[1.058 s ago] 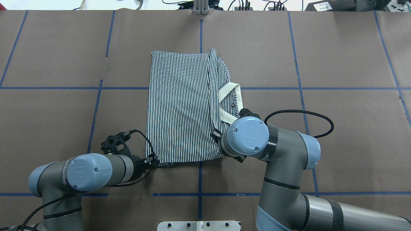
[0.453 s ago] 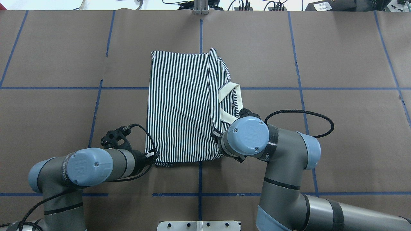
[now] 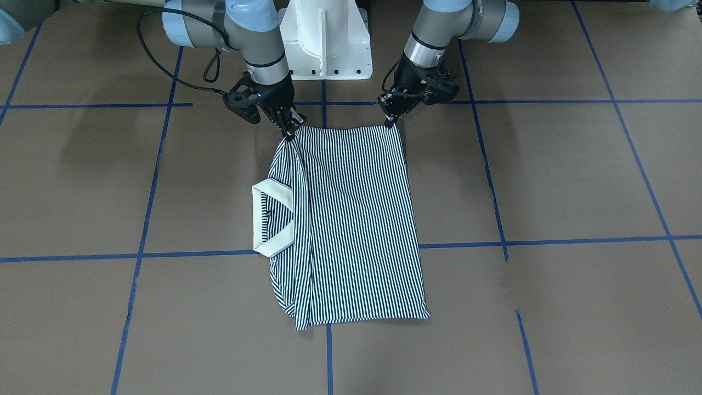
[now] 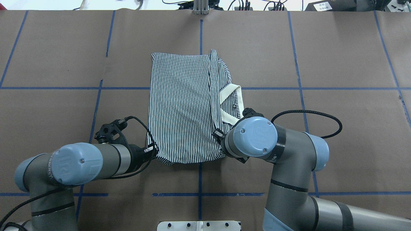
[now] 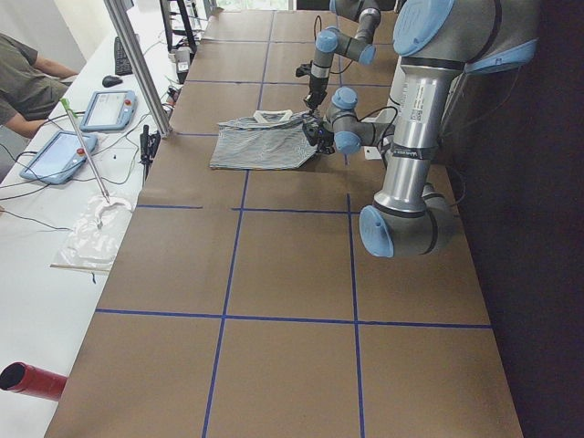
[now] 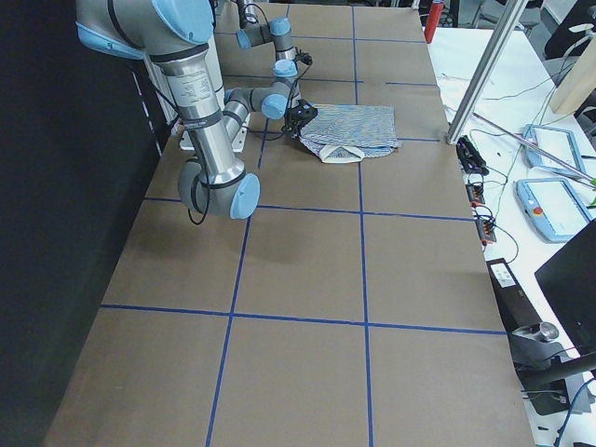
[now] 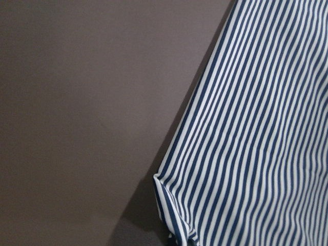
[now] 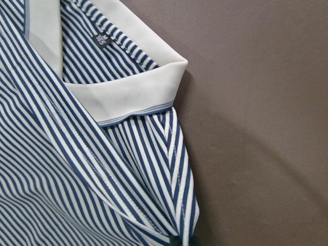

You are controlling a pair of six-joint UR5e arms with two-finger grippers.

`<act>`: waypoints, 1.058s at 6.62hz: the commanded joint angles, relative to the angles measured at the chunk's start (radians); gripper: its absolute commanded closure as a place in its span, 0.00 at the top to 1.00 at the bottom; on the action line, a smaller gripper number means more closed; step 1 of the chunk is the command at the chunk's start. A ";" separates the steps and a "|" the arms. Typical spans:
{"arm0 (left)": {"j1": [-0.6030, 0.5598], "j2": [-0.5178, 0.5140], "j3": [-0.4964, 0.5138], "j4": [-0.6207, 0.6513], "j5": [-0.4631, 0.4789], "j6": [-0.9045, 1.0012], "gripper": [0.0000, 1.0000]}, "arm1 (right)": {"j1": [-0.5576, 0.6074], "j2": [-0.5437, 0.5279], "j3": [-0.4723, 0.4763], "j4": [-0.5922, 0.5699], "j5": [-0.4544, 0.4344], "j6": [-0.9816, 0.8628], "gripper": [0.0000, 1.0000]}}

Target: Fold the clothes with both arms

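Observation:
The striped polo shirt (image 3: 356, 219) lies folded lengthwise on the brown table, its cream collar (image 3: 274, 248) to my right. It also shows in the overhead view (image 4: 179, 102). My left gripper (image 3: 390, 122) is shut on the shirt's near corner on my left; in the overhead view (image 4: 154, 150) that corner is bunched and slightly raised. My right gripper (image 3: 289, 130) is shut on the near corner by the collar; in the overhead view its wrist hides it. The left wrist view shows striped cloth (image 7: 256, 128); the right wrist view shows collar (image 8: 128, 89) and stripes.
Blue tape lines grid the brown paper table (image 4: 337, 48). The white pedestal base (image 3: 326, 38) stands between the arms. A side bench holds tablets (image 5: 105, 109) behind an aluminium post (image 5: 137, 64). A seated person (image 5: 23, 87) is at that bench.
My left arm has lifted, and the shirt's near left corner has risen and bunched. My right wrist has shifted slightly right with its corner.

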 commanded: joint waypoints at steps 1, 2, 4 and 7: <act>-0.014 -0.043 -0.133 0.148 -0.001 0.007 0.00 | 0.028 -0.061 0.139 -0.005 0.001 0.013 0.00; -0.127 -0.116 -0.042 0.141 -0.007 0.123 0.00 | 0.140 0.000 0.054 -0.001 0.018 0.005 0.00; -0.302 -0.252 0.186 0.089 -0.013 0.270 0.00 | 0.311 0.225 -0.256 0.008 0.135 -0.034 0.00; -0.378 -0.330 0.501 -0.143 -0.013 0.354 0.00 | 0.391 0.428 -0.679 0.169 0.165 -0.120 0.00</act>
